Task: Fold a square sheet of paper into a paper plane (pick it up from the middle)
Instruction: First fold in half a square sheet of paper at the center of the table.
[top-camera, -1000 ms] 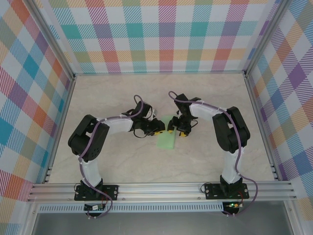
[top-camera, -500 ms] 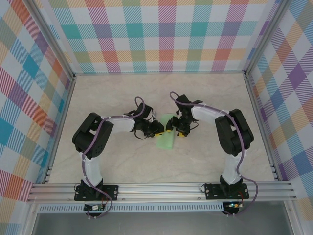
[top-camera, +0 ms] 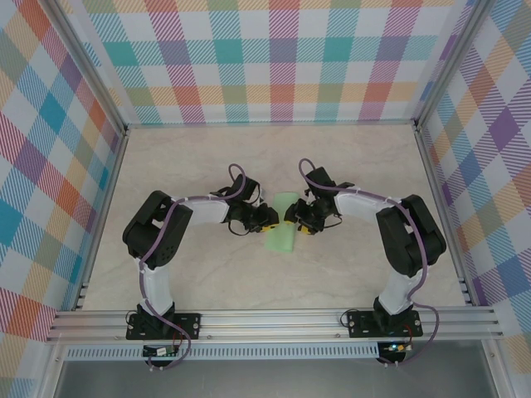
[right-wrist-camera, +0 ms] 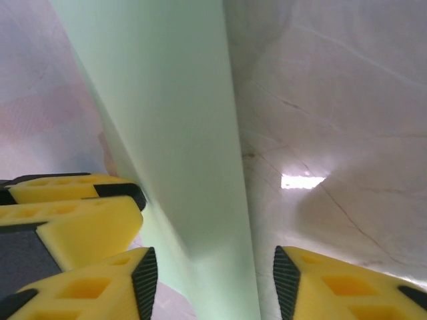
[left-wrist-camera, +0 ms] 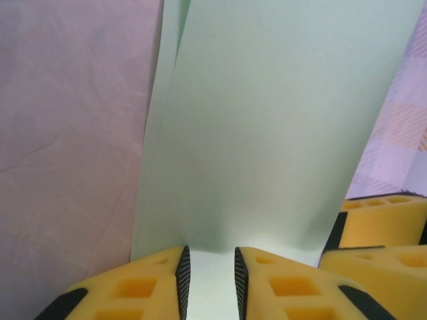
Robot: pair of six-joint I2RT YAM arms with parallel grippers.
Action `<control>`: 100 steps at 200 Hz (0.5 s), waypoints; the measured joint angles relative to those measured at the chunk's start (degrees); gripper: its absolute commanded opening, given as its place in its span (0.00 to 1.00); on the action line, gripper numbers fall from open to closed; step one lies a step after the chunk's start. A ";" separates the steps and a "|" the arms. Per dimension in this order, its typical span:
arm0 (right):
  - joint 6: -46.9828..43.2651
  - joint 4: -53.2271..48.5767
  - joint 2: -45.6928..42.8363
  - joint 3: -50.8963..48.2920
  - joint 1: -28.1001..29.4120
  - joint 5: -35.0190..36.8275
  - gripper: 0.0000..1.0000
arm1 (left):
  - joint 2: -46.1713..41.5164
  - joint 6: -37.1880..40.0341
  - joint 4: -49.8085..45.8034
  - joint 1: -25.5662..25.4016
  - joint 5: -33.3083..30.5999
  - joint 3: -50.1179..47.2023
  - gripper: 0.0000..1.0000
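The square sheet of paper (top-camera: pixel 280 236) is pale mint green and lies folded into a narrow strip at the table's middle, with one layer raised. My left gripper (top-camera: pixel 270 221) sits at its left edge. In the left wrist view the paper (left-wrist-camera: pixel 267 133) runs down between the left gripper's (left-wrist-camera: pixel 211 257) pads, which stand a narrow gap apart. My right gripper (top-camera: pixel 293 222) is at the paper's right edge. In the right wrist view its jaws (right-wrist-camera: pixel 215 263) stand wide, and the paper's (right-wrist-camera: pixel 173 113) fold edge lies between them, touching neither pad.
The pale marble table (top-camera: pixel 207 166) is walled by metal posts and checked panels. The two grippers nearly touch across the paper: the right one's yellow finger (left-wrist-camera: pixel 380 227) shows in the left wrist view and the left one's finger (right-wrist-camera: pixel 73 213) in the right wrist view.
The right arm's elbow has swung out to the right, and its jaws have narrowed around the paper's edge. The left arm shifted slightly, then stayed. The paper looks about as wide as before.
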 measured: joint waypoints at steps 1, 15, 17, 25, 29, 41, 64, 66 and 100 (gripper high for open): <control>0.00 0.00 0.00 -0.02 0.00 0.00 0.46 | -0.02 -0.02 0.02 0.00 -0.02 -0.02 0.29; 0.13 0.39 0.15 -0.02 -0.02 -0.02 0.46 | -0.79 -0.15 0.22 -0.02 -0.13 -0.37 0.33; 0.15 0.48 0.17 -0.02 -0.04 -0.02 0.46 | -0.96 -0.17 0.31 -0.02 -0.17 -0.46 0.34; 0.13 0.96 0.20 -0.02 -0.24 -0.20 0.46 | -2.36 -0.17 0.22 -0.02 -0.74 -0.96 0.36; 0.13 1.22 0.22 -0.02 -0.33 -0.28 0.46 | -3.23 -0.22 0.07 -0.04 -1.38 -1.27 0.37; 0.11 1.38 0.22 0.00 -0.37 -0.35 0.46 | -6.36 -0.15 -0.61 -0.04 -3.41 -2.05 0.41; -0.09 -0.28 1.01 0.63 -0.37 0.66 0.50 | -12.90 -0.52 -2.40 -0.04 -9.35 -2.97 0.45; -0.11 -0.42 1.11 0.72 -0.37 0.72 0.50 | -13.44 -0.52 -2.60 -0.04 -9.77 -3.08 0.45; -0.57 -2.23 2.84 2.10 -0.37 1.60 0.54 | -17.14 -1.66 -3.52 0.57 -14.25 -4.96 0.52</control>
